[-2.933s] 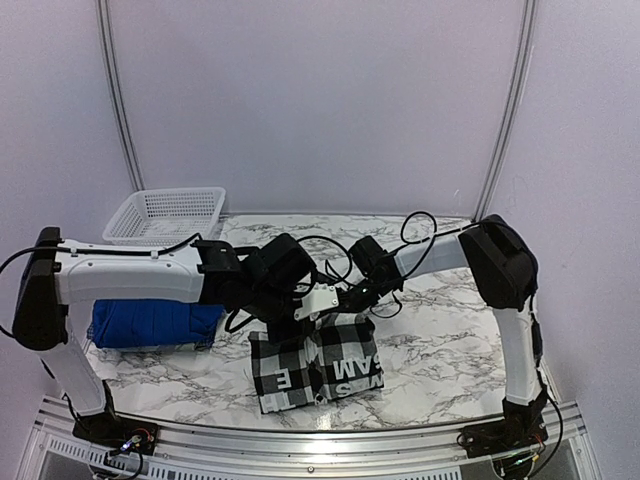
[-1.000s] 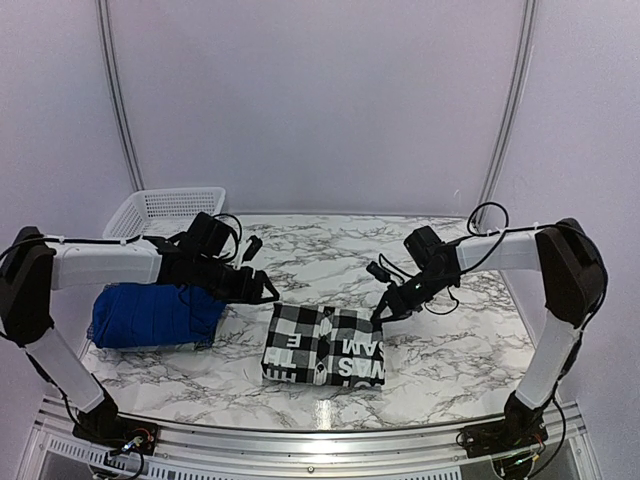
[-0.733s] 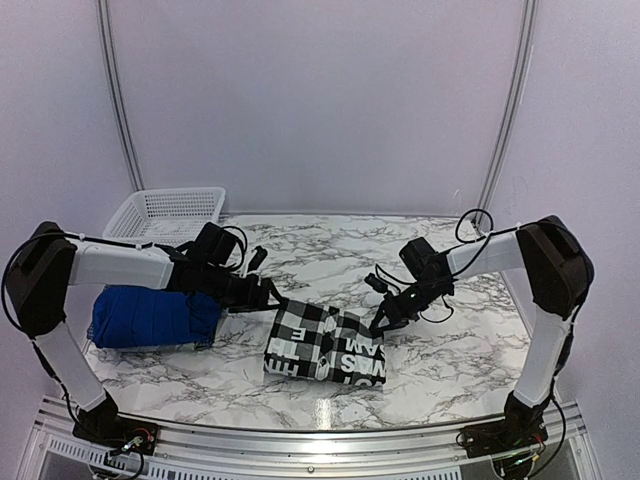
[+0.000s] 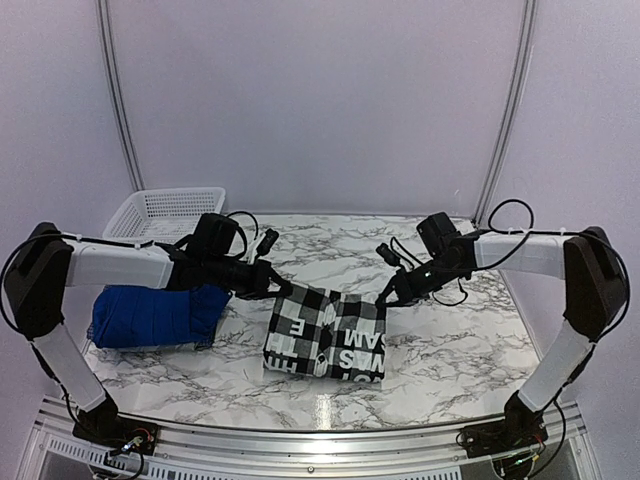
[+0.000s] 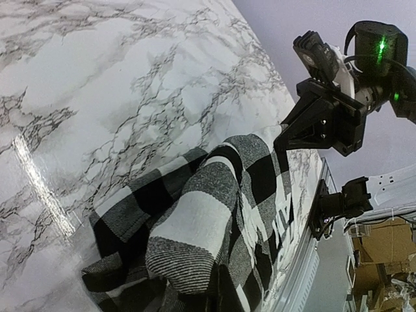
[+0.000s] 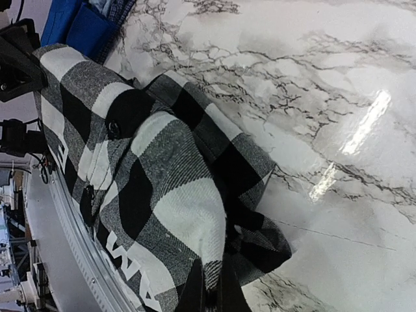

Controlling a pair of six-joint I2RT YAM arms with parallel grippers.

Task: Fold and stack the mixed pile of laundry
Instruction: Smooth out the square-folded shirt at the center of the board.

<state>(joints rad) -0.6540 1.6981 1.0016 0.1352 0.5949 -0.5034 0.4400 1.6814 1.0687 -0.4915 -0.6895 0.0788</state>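
The folded black-and-white buffalo-check flannel shirt (image 4: 325, 335) lies mid-table with white lettering on its near part. My left gripper (image 4: 283, 290) is shut on its far left corner, and my right gripper (image 4: 385, 297) is shut on its far right corner. Both corners are raised off the marble. In the left wrist view the flannel (image 5: 195, 221) bunches over my dark fingers at the bottom edge. The right wrist view shows a fold of flannel (image 6: 162, 175) pinched between the fingertips (image 6: 195, 296). A rolled royal-blue shirt (image 4: 155, 315) lies to the left.
A white lattice basket (image 4: 165, 213) stands at the back left corner. The marble table (image 4: 450, 350) ends at a metal rail along its near edge. The blue bundle (image 6: 75, 29) lies just beyond the flannel's left side, under my left forearm.
My left gripper has closed on the flannel's far left corner. Both grippers have lifted the far edge and drawn it back, and the right arm has stretched out to the right.
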